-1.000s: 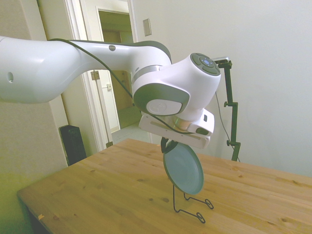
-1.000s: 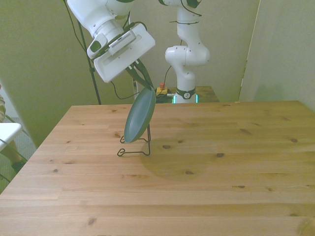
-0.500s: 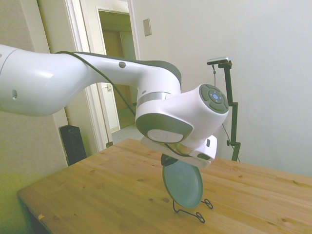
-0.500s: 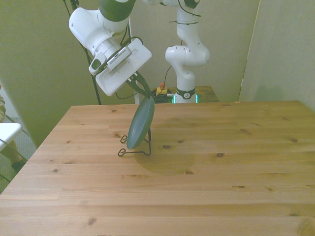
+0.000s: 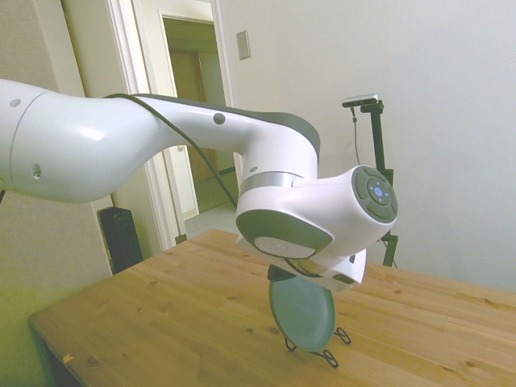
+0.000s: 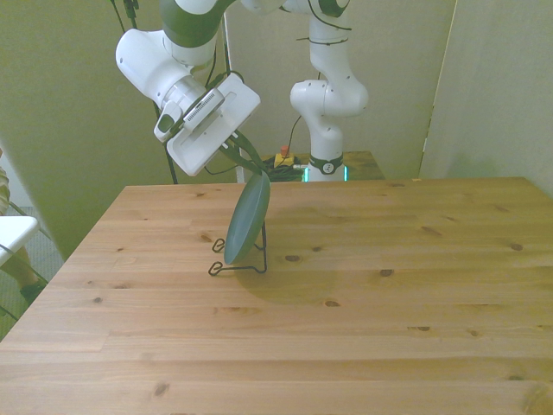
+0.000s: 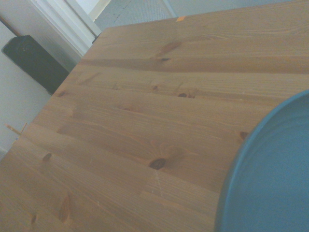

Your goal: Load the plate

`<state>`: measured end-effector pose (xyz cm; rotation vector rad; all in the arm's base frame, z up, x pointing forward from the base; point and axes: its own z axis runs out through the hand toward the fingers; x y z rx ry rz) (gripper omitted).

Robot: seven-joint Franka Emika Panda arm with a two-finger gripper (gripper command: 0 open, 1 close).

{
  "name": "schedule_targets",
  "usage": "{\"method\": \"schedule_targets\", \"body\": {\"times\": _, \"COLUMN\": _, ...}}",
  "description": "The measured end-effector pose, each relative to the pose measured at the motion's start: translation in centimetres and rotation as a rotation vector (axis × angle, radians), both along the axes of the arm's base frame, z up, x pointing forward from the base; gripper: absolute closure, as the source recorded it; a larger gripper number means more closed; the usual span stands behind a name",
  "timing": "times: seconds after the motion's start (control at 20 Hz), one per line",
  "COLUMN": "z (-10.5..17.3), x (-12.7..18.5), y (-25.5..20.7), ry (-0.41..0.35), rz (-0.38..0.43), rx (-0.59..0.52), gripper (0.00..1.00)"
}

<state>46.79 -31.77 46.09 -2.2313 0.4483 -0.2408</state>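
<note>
The dusty blue-teal plate (image 6: 246,220) stands on edge, nearly upright and slightly tilted, over the thin black wire stand (image 6: 235,266) at the front view's left of the table. Its lower rim sits down among the stand's wires; in the side view the plate (image 5: 302,310) hides most of the stand (image 5: 326,355). My gripper (image 6: 253,169) is shut on the plate's top rim, its dark fingers pinching the edge from above. From the side, the gripper (image 5: 279,274) is mostly covered by the white wrist. The wrist view shows a curved part of the plate (image 7: 270,169) over the wood.
The wooden table (image 6: 363,311) stretches wide toward the front view's right and near edge. A second white robot arm (image 6: 328,95) stands behind the far edge. A black box (image 5: 121,238) sits on the floor by the doorway, beyond the table.
The arm has come down and carried the plate lower, from hanging above the wire stand to resting its bottom rim in it. The plate now stands more upright.
</note>
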Motion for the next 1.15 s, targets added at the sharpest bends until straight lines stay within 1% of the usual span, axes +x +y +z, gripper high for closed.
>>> {"method": "schedule_targets", "body": {"times": 0.15, "z": -0.5, "x": 0.2, "y": -0.5, "ry": 0.006, "rz": 0.0, "rx": 0.003, "gripper": 1.0}}
{"method": "schedule_targets", "body": {"times": 0.2, "z": -0.7, "x": 0.2, "y": -0.6, "ry": 0.009, "rz": 0.0, "rx": 0.004, "gripper": 0.0}}
{"method": "schedule_targets", "body": {"times": 0.65, "z": -0.6, "x": 0.1, "y": -1.1, "ry": 0.009, "rz": -0.002, "rx": 0.005, "gripper": 0.0}}
{"method": "schedule_targets", "body": {"times": 0.8, "z": 0.0, "x": -0.1, "y": -1.3, "ry": -0.003, "rz": -0.006, "rx": 0.004, "gripper": 0.0}}
{"method": "schedule_targets", "body": {"times": 0.9, "z": 1.6, "x": -0.7, "y": -1.3, "ry": -0.028, "rz": -0.008, "rx": -0.003, "gripper": 0.0}}
{"method": "schedule_targets", "body": {"times": 1.15, "z": 9.3, "x": -5.0, "y": 0.1, "ry": -0.153, "rz": -0.013, "rx": -0.033, "gripper": 0.0}}
